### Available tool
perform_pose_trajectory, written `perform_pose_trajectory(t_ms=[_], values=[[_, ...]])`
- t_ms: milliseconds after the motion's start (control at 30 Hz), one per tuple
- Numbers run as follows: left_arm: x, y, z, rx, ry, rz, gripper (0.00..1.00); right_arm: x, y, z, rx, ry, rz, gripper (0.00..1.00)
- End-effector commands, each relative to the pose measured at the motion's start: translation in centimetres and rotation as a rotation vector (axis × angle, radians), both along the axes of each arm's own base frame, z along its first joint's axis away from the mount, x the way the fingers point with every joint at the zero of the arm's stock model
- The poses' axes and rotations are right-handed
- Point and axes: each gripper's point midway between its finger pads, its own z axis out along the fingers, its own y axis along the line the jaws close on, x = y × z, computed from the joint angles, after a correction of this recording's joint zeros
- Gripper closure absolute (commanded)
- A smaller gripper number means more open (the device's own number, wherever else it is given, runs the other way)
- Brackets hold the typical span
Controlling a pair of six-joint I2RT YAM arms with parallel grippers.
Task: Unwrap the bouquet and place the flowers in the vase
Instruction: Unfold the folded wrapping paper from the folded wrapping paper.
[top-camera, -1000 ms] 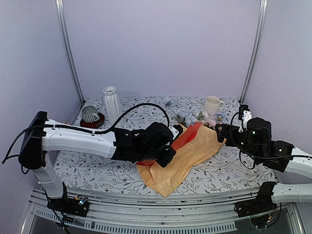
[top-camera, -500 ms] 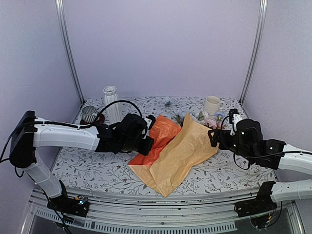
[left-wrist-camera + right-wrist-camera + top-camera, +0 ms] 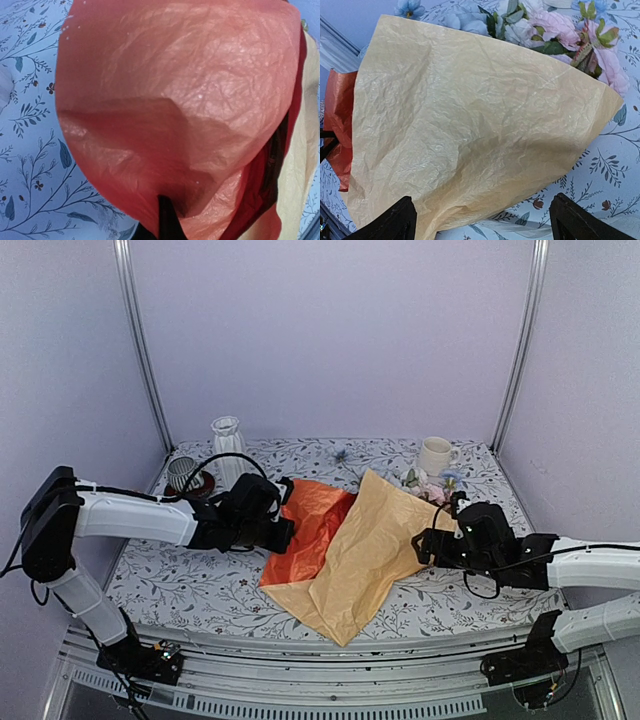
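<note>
The bouquet's wrapping lies spread mid-table, with the crinkly orange paper (image 3: 308, 520) on the left and the yellow-orange sheet (image 3: 365, 555) on the right. My left gripper (image 3: 285, 508) is shut on the orange paper's (image 3: 175, 100) left edge, and its dark tips (image 3: 167, 222) are pinched together under the fold. My right gripper (image 3: 424, 546) stands open at the yellow sheet's (image 3: 470, 125) right edge, its fingers (image 3: 395, 220) wide apart and holding nothing. The flowers (image 3: 430, 483), pink and pale blue (image 3: 555, 30), poke out past the sheet's far corner. The white ribbed vase (image 3: 228, 445) stands upright at the back left.
A cream mug (image 3: 435, 455) stands at the back right beside the blooms. A striped cup on a red saucer (image 3: 183, 475) sits left of the vase. One loose blue bloom (image 3: 342, 452) lies at the back centre. A whitish ribbon strip (image 3: 520, 231) lies by the right fingers.
My left gripper has pulled the orange paper leftward, opening the wrapping out flat. The right arm has drawn nearer and left along the yellow sheet's edge, still open.
</note>
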Motion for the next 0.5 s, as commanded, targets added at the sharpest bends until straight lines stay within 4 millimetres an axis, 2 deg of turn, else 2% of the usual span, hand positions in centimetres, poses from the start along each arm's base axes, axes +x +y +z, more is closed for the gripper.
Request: perform_pose_trajectory(t_ms=[0,67,233,367,467], values=[[0.7,0.8,0.2,-0.041,0.001,0.021,1.0,0.2,-1.4,-1.5,0.108,0.061,-0.093,0.07],[0.8,1.2,-0.3,-0.039,0.01,0.028,1.0,0.3,-2.0,-2.0,0.157,0.071,-0.105,0.08],[0.9,2.2,-1.2,-0.034,0.023,0.055,0.91,0.7,-3.3,-2.7,0.224,0.087,-0.126,0.09],[1.1,3.0,-1.5,-0.036,0.029,0.085,0.81,1.1,-4.1,-3.1,0.218,0.09,-0.148,0.09],[1.0,3.7,-1.3,-0.035,0.018,0.115,0.68,1.4,-4.6,-3.6,0.215,0.1,-0.161,0.09]])
